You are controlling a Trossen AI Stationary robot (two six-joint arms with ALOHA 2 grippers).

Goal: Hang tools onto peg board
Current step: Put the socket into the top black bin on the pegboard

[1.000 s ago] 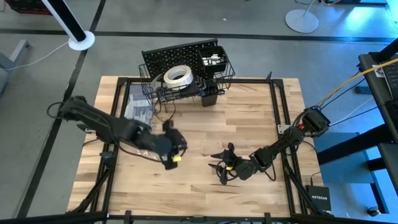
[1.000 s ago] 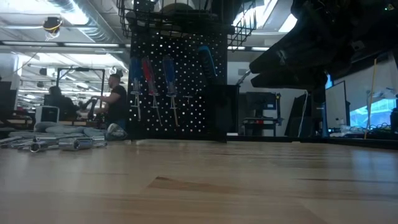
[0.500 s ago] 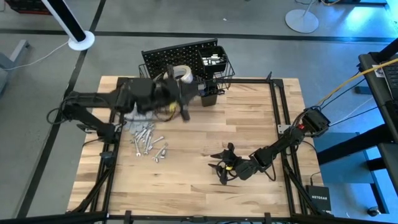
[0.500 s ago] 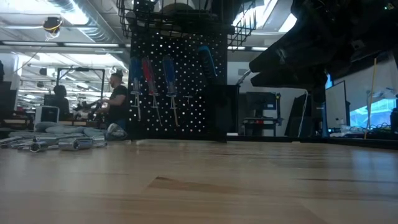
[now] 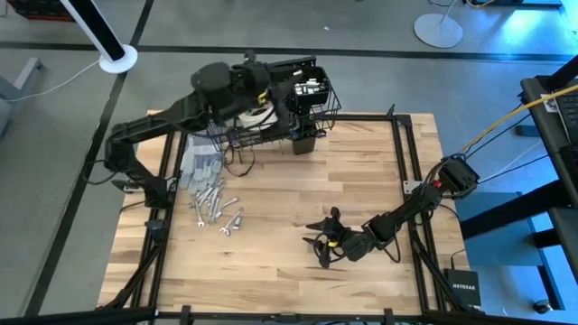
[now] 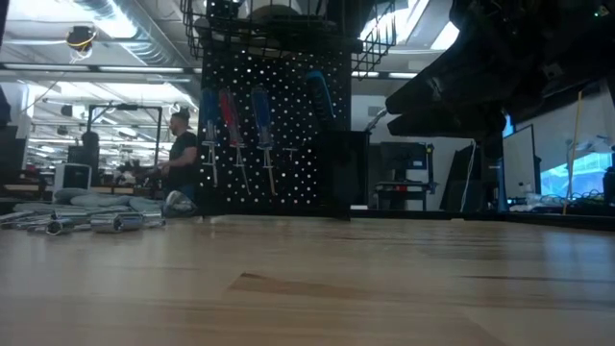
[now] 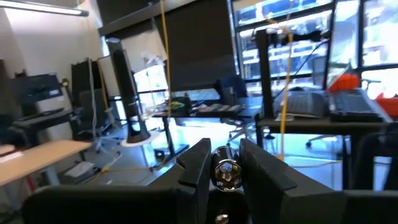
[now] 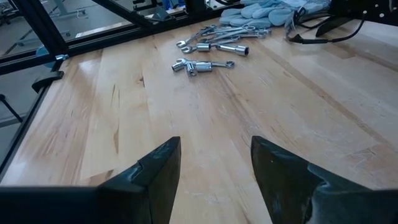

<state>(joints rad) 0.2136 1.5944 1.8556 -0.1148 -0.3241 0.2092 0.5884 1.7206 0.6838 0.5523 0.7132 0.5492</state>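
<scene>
My left gripper (image 5: 257, 81) is raised over the top of the black peg board (image 6: 274, 135), shut on a silver wrench (image 7: 224, 174) seen end-on. Red- and blue-handled screwdrivers (image 6: 233, 117) hang on the board's front. More silver wrenches (image 5: 215, 206) lie flat on the table's left part, also visible in the right wrist view (image 8: 208, 53). The white tape roll (image 5: 260, 110) lies in the wire basket (image 5: 316, 95), mostly hidden by my left arm. My right gripper (image 8: 214, 168) rests low over the table's near right part (image 5: 323, 242), open, with nothing between its fingers. My left gripper pinches the silver wrench between its two fingers (image 7: 198, 169). The wrench's round socket end (image 7: 224, 169) faces out between the fingertips, so the tool lies along the fingers. The fingers point roughly level, and the wrench is lifted clear of the table and board.
Grey gloves (image 5: 200, 164) lie at the table's left, by the board's foot. A black square cup (image 5: 305, 140) is fixed at the board's front. A person (image 6: 181, 159) stands in the room beyond the table. Bare wood spreads across the table's middle (image 5: 298, 190).
My left gripper has risen from the wrench pile at the table's left, swung toward the far edge and come over the peg board, tipping from pointing down to about level. It carries one silver wrench lifted clear; the other wrenches stay on the table.
</scene>
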